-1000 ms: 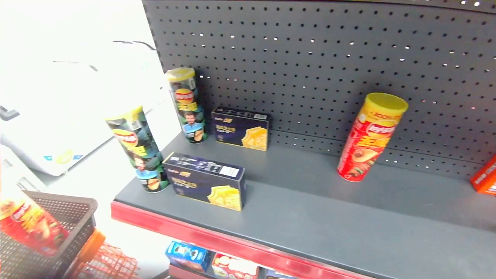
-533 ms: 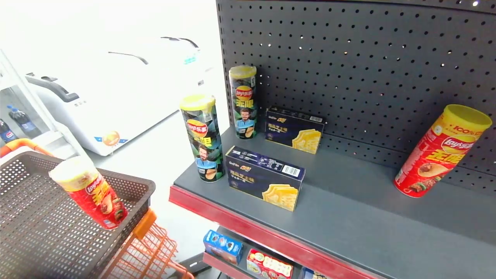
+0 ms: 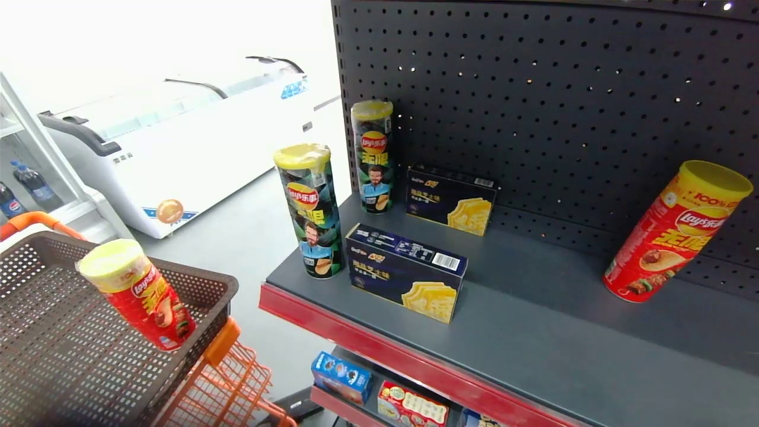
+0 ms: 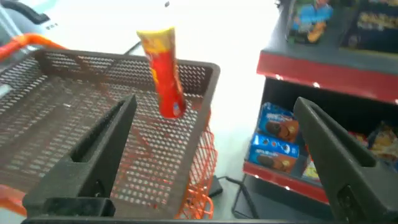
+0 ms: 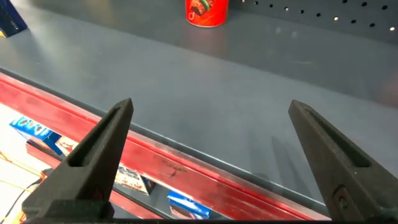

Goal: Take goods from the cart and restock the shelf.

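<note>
A red chip can with a yellow lid [image 3: 137, 293] stands tilted in the dark mesh basket [image 3: 71, 356] of the orange cart. In the left wrist view that red can [image 4: 163, 71] lies beyond my open left gripper [image 4: 217, 155], which hangs over the basket's [image 4: 74, 106] near corner. On the grey shelf [image 3: 533, 332] stand two dark chip cans [image 3: 309, 210] [image 3: 372, 155], two navy cracker boxes [image 3: 406, 271] [image 3: 452, 198] and another red can [image 3: 673, 231]. My right gripper [image 5: 217, 155] is open above the shelf's [image 5: 205, 93] red front edge, the red can's base [image 5: 206, 12] far ahead.
A black pegboard [image 3: 533, 89] backs the shelf. A lower shelf holds small snack boxes [image 3: 343, 378] [image 4: 277, 134]. A white chest freezer [image 3: 178, 154] stands on the floor at the left, beyond the cart's orange handle [image 3: 29, 220].
Between one second and half a second ago the head camera swung left, bringing the cart basket and freezer into view. Since then nothing has visibly moved.
</note>
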Motion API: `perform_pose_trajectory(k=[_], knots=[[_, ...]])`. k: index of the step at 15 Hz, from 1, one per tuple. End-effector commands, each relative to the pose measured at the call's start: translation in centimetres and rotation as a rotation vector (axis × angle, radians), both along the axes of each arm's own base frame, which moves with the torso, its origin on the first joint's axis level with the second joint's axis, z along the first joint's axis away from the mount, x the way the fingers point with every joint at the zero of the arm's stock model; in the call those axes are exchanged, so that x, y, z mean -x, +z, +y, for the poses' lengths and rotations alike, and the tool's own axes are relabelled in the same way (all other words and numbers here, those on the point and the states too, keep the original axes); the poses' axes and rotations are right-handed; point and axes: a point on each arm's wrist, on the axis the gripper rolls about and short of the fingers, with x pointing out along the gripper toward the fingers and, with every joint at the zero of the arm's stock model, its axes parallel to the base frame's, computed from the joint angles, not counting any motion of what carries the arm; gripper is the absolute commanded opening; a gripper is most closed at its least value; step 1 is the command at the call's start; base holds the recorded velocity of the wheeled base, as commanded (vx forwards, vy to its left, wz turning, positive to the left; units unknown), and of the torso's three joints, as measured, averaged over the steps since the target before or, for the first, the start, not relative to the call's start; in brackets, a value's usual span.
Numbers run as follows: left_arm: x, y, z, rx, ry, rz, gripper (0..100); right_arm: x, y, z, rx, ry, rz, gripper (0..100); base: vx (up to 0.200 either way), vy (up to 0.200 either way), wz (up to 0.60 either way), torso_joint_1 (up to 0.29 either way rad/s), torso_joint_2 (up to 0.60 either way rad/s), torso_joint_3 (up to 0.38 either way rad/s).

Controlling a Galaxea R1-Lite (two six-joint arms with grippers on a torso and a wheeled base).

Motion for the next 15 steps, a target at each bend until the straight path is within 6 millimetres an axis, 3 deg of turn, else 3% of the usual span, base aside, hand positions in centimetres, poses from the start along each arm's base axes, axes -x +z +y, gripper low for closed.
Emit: perform_pose_trajectory(k=[1,3,7,11,15], knots=[[-3.2,4.0,0.2,-0.008,0.082,0.13,100,0.0,0.0,0.0,0.002,0.0,0.002,100,0.0,0.0,0.0,0.0,0.0,0.0],[-5.5,4.5,0.6,0.024,0.202,0.213,100,0.0,0.0,0.0,0.002,0.0,0.001,100,0.0,0.0,0.0,0.0,0.0,0.0],[-9.3,4.4,1.6,0.005,0.144,0.323,100,0.0,0.0,0.0,0.002,0.0,0.001,100,0.0,0.0,0.0,0.0,0.0,0.0],[-12.8,2.5,3.6,-0.041,0.317,0.38,100,0.0,0.0,0.0,0.002,0.0,0.002,100,0.0,0.0,0.0,0.0,0.0,0.0],[-15.9,0.4,4.6,0.038,0.314,0.442,100,0.0,0.0,0.0,0.002,0.0,0.001,100,0.0,0.0,0.0,0.0,0.0,0.0]])
